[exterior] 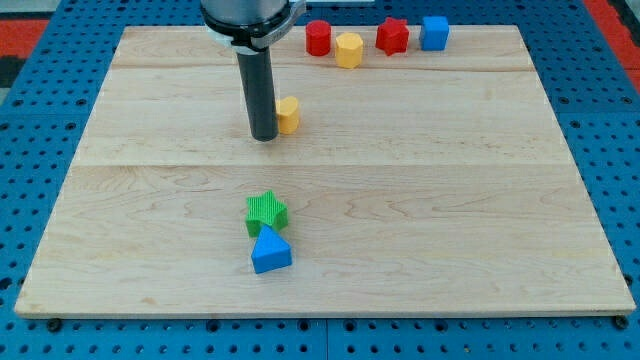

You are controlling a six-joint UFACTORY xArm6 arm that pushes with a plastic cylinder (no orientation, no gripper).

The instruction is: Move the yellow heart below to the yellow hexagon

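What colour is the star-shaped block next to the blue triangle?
Green: the green star with ribbed sides, in the camera view.

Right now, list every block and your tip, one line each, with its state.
my tip: down on the board, at the yellow heart's left side.
yellow heart: partly hidden by the rod, well short of the hexagon.
yellow hexagon: top row, beside the red cylinder.
red cylinder: upright.
red star: beside the blue cube.
blue cube: top row.
green star: touching the blue triangle.
blue triangle: nearest the view's bottom.

The board (400, 200) at mid-frame is pale wood, matt, with visible grain and plank seams. The green star (266, 210) at lower centre looks ribbed plastic. The rod (258, 90) at upper left is dark and matt.
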